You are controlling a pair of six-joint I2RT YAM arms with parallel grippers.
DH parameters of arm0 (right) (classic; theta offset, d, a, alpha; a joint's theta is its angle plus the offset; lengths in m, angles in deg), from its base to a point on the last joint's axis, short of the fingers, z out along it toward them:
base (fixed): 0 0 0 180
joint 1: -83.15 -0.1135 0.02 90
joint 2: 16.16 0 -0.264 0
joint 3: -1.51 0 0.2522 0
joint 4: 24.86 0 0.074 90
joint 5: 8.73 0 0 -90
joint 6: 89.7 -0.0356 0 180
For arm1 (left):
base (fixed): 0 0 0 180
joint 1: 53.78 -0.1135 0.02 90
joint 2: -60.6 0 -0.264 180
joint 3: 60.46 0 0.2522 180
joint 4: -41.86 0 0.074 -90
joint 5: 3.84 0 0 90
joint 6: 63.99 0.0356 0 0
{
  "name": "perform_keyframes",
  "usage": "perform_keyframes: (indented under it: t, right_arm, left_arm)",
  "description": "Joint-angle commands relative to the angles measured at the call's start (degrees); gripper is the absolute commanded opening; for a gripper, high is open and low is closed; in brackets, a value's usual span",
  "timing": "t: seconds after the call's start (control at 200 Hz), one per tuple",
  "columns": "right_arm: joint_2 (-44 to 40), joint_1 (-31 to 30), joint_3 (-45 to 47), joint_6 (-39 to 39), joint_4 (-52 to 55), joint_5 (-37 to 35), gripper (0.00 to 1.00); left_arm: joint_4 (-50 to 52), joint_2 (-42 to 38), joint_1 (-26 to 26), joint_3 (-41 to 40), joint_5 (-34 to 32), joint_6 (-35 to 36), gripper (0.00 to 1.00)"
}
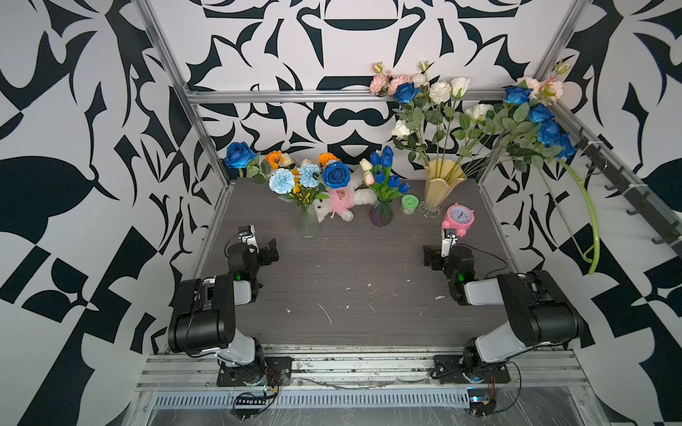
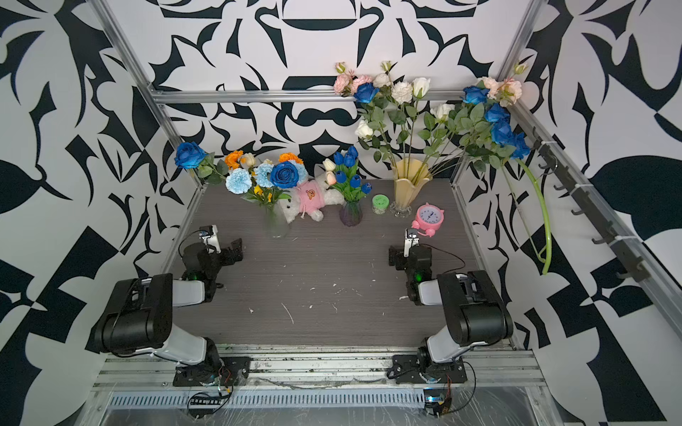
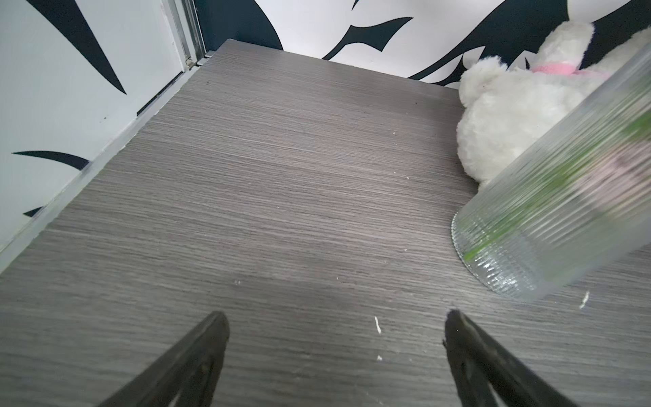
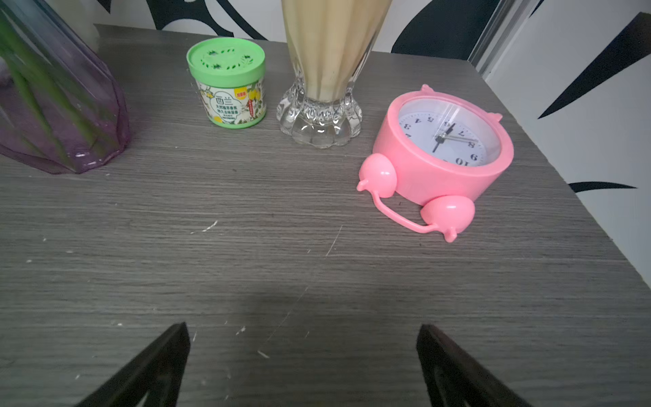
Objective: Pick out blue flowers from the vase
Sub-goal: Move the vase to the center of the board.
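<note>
Both arms are folded low on the near half. left gripper (image 3: 334, 324): fingers spread wide, nothing between them, bare table under it. right gripper (image 4: 303, 334): same, spread and empty.

table (image 1: 350, 280): matte grey woodgrain laminate with white flecks. Middle and near part are open; everything sits along the far edge, and aluminium rails bound both sides.

All the blue flowers are in vases on the far edge:
- clear ribbed vase (image 1: 308, 223), glass cylinder: pale-blue carnations (image 1: 282, 180), ruffled, stems near upright. One blue rose (image 1: 336, 175) faces up; another leans out toward the left corner post.
- purple faceted vase (image 1: 381, 214): blue tulips (image 1: 383, 158), smooth buds pointing up.
- yellow fluted vase (image 1: 441, 184) on a clear scalloped foot: long stems fan out. One deep-blue rose (image 1: 406, 92) stands near vertical; a cluster (image 1: 548, 131) leans right onto the side rail.

A plush toy (image 1: 345, 201) lies between the clear and purple vases. A pink clock (image 4: 444, 151) lies face-up, just beside the yellow vase's foot.
</note>
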Motion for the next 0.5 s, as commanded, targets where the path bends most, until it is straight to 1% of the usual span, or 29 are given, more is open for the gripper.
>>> perform_keyframes:
  t: [0.0, 0.495]
  right_arm:
    - [-0.2, -0.2, -1.5, 0.6, -2.3, -0.6, 1.0]
    - [-0.1, -0.2, -1.6, 0.4, -2.2, -1.4, 1.0]
  left_arm:
    - [-1.0, 0.8, -0.2, 1.1, 0.8, 0.0, 0.99]
    - [-0.9, 0.8, -0.2, 1.2, 0.7, -0.1, 0.99]
